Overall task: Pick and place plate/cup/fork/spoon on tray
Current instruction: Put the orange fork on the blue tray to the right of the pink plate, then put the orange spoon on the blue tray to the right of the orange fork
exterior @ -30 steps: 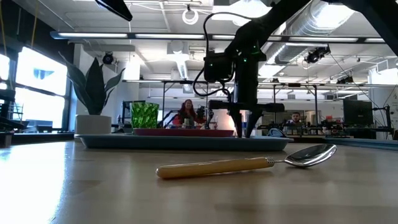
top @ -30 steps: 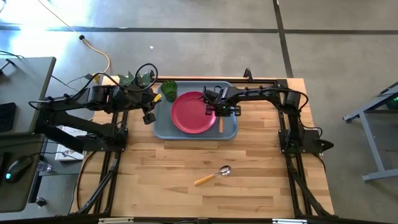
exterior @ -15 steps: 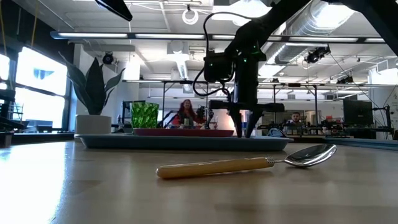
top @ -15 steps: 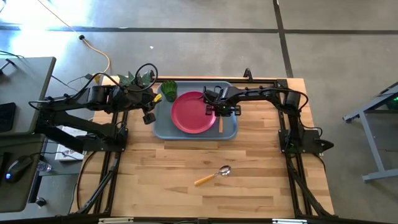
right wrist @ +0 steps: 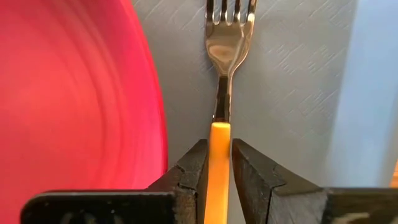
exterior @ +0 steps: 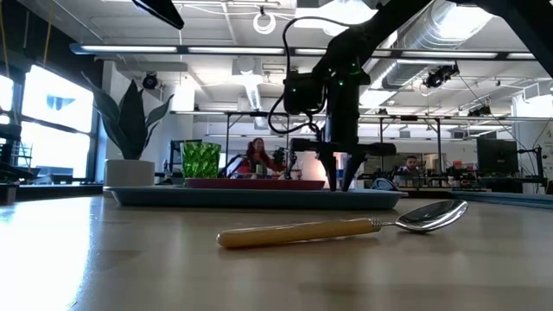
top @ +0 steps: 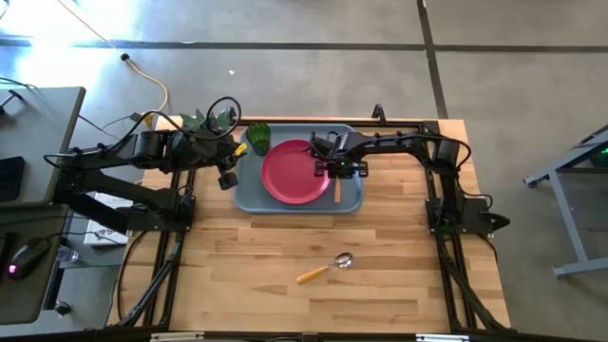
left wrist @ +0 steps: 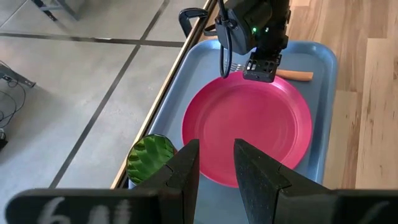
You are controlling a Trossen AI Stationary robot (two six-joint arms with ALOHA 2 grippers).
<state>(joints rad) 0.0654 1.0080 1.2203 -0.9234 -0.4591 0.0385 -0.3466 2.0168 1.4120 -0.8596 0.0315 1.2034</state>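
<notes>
The pink-red plate (top: 293, 172) and the dark green cup (top: 258, 138) sit on the light blue-grey tray (top: 249, 195). The fork (right wrist: 227, 37) lies on the tray floor beside the plate's right rim, tines toward the far edge. My right gripper (top: 334, 171) points down over it, shut on its orange handle. My left gripper (top: 228, 177) hovers open and empty at the tray's left edge, and it looks across the cup (left wrist: 151, 158) and plate (left wrist: 249, 130). The spoon (top: 325, 268) lies on the bare table near the front. My right gripper pinches the fork's orange handle (right wrist: 217, 149) between its two fingers, close to where the handle meets the metal neck. The fingers come from above, pointing down, and lie across the handle. The fork lies flat along the tray floor (right wrist: 292, 93) beside the plate (right wrist: 68, 99).
A leafy plant in a white pot (exterior: 130, 130) stands at the table's far left corner, behind the tray. The spoon (exterior: 346, 229) lies alone on the wooden table toward the near edge. People sit in the room beyond the table.
</notes>
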